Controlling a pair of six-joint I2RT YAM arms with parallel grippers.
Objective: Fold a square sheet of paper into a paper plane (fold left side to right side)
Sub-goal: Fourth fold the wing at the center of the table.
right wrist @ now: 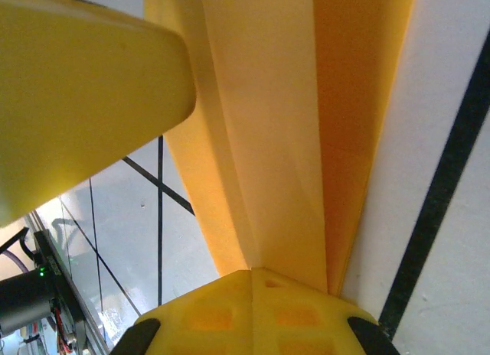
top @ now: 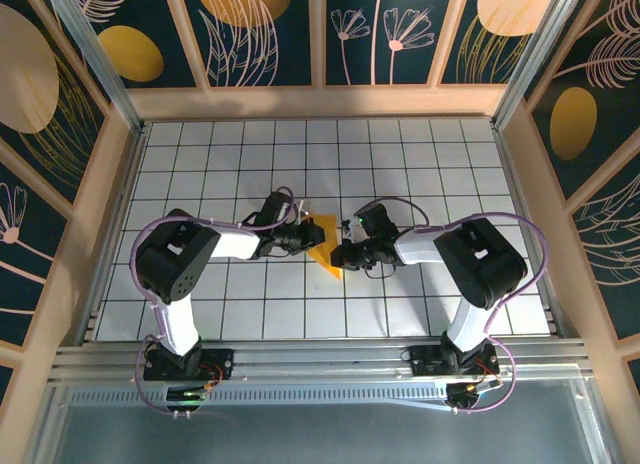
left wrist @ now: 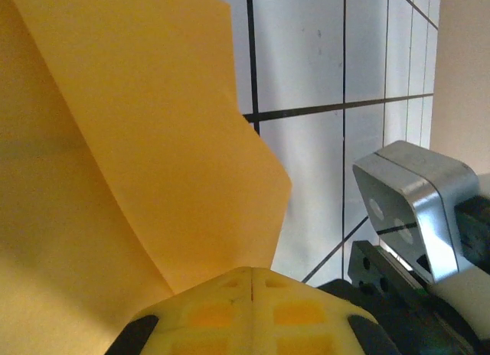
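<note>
The orange-yellow sheet of paper is folded into a narrow pointed shape at the middle of the tiled table, its tip toward the near edge. My left gripper is shut on its left side. In the left wrist view the paper rises from the closed jaw seam of the left gripper as a bent flap. My right gripper is shut on the right side. In the right wrist view the creased layers of paper run up from the closed right gripper.
White tiled table with black grid lines, walled by patterned panels. The left gripper's yellow finger looms close at upper left in the right wrist view. The right arm's grey camera housing sits close on the right in the left wrist view.
</note>
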